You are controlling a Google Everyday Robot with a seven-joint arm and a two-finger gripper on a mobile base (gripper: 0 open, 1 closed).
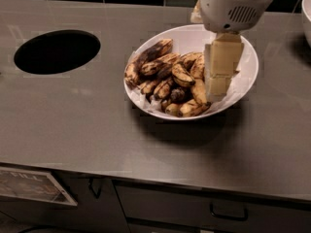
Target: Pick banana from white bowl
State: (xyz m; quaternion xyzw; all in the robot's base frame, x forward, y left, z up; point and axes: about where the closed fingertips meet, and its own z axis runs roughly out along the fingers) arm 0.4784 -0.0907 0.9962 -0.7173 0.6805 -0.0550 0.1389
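Note:
A wide white bowl (pixel 188 37) stands on the steel counter, right of centre, with a heap of overripe bananas in it. The banana (pixel 146 58), long, curved and mostly brown-black, lies along the heap's upper left edge. Smaller spotted bananas (pixel 182 75) fill the middle. My gripper (pixel 217 89), cream-coloured under a white wrist housing (pixel 233 6), hangs over the bowl's right half, its tip held above the bananas on the right side. It hides the bananas behind it. It stands to the right of the banana, apart from it.
A round dark hole (pixel 57 51) is cut in the counter at the left. The rim of another white bowl (pixel 307 8) shows at the top right edge. Dark tiles run along the back. Drawers with handles (pixel 228 212) sit below the counter's front edge.

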